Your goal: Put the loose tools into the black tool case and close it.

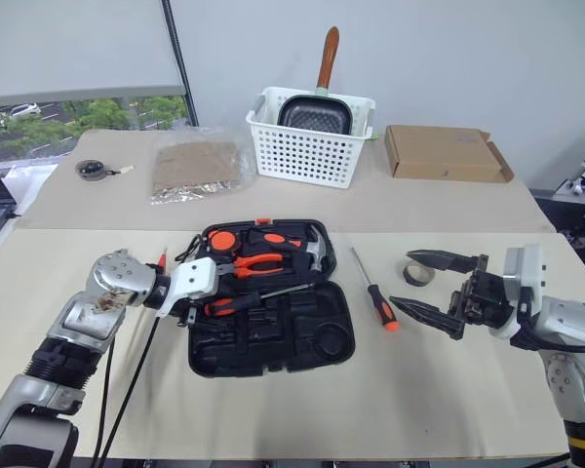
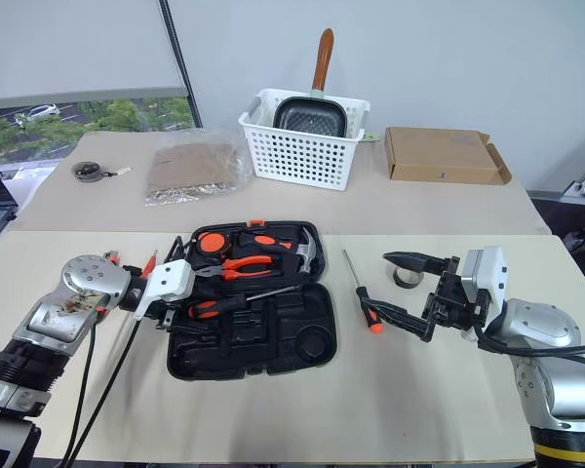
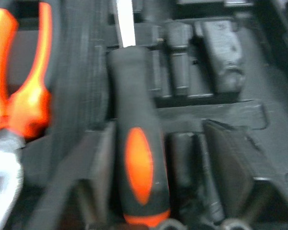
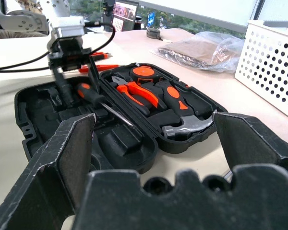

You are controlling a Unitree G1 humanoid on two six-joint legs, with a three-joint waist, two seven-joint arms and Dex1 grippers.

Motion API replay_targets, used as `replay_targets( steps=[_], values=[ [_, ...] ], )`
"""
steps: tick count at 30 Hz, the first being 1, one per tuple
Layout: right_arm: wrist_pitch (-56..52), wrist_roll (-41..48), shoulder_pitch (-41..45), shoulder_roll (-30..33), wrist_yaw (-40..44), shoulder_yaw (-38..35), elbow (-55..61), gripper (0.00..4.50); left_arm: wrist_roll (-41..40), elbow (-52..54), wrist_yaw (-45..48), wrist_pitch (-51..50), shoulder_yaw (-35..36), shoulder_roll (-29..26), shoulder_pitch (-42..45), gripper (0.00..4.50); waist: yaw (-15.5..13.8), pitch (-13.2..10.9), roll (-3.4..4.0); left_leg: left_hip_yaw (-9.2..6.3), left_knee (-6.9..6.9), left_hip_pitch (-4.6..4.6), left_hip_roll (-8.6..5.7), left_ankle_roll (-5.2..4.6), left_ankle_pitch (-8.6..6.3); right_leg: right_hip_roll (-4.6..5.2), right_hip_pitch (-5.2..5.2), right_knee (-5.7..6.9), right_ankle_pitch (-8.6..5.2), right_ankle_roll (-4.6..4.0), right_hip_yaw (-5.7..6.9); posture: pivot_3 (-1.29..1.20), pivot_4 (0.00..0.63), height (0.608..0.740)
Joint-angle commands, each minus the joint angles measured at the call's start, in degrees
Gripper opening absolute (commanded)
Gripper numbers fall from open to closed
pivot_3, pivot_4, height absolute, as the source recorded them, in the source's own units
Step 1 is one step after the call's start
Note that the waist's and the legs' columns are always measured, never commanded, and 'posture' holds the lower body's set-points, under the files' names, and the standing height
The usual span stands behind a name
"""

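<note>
Screwdriver (image 1: 236,301) lies in the black tool case (image 1: 302,353), left tool (image 1: 188,314) released over its handle, right tool (image 1: 431,287) spread idle at three o'clock.

Beige table (image 1: 273,409) with open case (image 1: 273,341)

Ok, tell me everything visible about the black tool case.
The black tool case lies open and flat on the beige table: glossy black moulded plastic, rounded corners, small orange latch on the far edge. The far half holds orange pliers, a hammer and a round tape measure. A long screwdriver lies across the near half, under the left claw.
</note>
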State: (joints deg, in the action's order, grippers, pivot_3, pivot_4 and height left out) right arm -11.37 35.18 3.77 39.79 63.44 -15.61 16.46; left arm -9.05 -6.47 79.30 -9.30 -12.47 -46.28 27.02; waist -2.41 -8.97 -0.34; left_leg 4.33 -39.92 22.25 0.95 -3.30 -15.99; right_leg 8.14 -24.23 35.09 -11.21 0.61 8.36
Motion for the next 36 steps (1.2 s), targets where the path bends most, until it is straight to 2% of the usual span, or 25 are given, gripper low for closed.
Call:
replay_targets(
  steps=[1,6,9,14,17,21,27,36],
  values=[
    [0.5,1.6,0.4,0.6,-0.5,-1.9,2.2,4.5,1.2,0.2,-2.4,-0.5,0.7,0.2,1.0,4.45,0.0,0.0,0.0,0.0,0.0,0.0,0.0,-0.02,0.02,0.0,-0.01,0.0,0.02,-0.02,0.0,0.0,0.15,0.7],
    [0.6,1.6,-0.3,0.7,-0.5,-2.3,2.3,4.5,-1.4,1.5,-3.0,-1.1,3.0,1.2,2.5,4.45,0.0,0.0,0.0,-0.01,-0.01,-0.01,0.01,-0.03,0.08,0.02,-0.01,0.02,0.07,-0.02,-0.01,0.0,0.15,0.7],
    [0.7,1.5,-0.5,0.6,-0.6,-2.6,2.4,4.5,-8.5,5.7,-4.5,-4.8,7.7,3.5,3.7,4.45,-0.1,0.0,-0.02,-0.04,-0.04,0.04,0.0,-0.03,0.09,0.02,-0.02,0.02,0.08,-0.03,0.01,0.0,0.15,0.7],
    [0.9,1.4,-0.7,0.4,-0.4,-2.7,2.1,4.5,-14.6,9.6,-7.3,-10.0,12.1,5.2,3.0,4.45,0.3,0.0,-0.02,-0.05,-0.06,0.06,-0.06,-0.07,0.07,0.07,0.03,-0.04,0.09,-0.02,-0.02,0.0,0.15,0.7],
    [1.3,1.1,-0.5,0.0,-0.6,-2.2,1.9,4.5,-11.2,9.1,-14.0,-9.5,11.8,7.7,1.3,3.75,0.4,0.0,-0.03,0.02,-0.02,0.0,-0.07,-0.05,0.09,0.07,0.06,-0.02,0.09,-0.02,-0.05,0.0,0.15,0.7],
    [1.3,1.1,-0.5,-0.3,-1.0,-2.1,2.2,4.5,-9.2,10.1,-20.7,-10.3,11.0,11.1,-2.3,2.25,0.3,0.0,-0.04,0.01,-0.03,-0.01,-0.06,-0.05,0.09,0.06,0.07,-0.02,0.1,-0.01,-0.04,0.0,0.15,0.7],
    [1.3,0.9,-0.5,-0.5,-1.4,-2.0,2.3,4.5,-6.4,10.0,-21.6,-7.6,6.8,13.3,-8.1,0.05,0.2,0.0,-0.04,0.01,-0.05,-0.03,-0.06,-0.05,0.09,0.06,0.03,0.01,0.12,0.01,-0.09,0.0,0.15,0.7],
    [0.9,0.6,-0.5,0.0,-1.5,-2.2,2.2,4.5,1.3,-0.5,-21.3,-0.5,0.7,13.1,-7.4,0.02,-0.2,0.1,0.09,0.0,-0.08,-0.11,-0.08,-0.06,0.09,0.13,0.13,0.02,0.14,-0.03,-0.07,0.0,0.15,0.7]
  ],
)
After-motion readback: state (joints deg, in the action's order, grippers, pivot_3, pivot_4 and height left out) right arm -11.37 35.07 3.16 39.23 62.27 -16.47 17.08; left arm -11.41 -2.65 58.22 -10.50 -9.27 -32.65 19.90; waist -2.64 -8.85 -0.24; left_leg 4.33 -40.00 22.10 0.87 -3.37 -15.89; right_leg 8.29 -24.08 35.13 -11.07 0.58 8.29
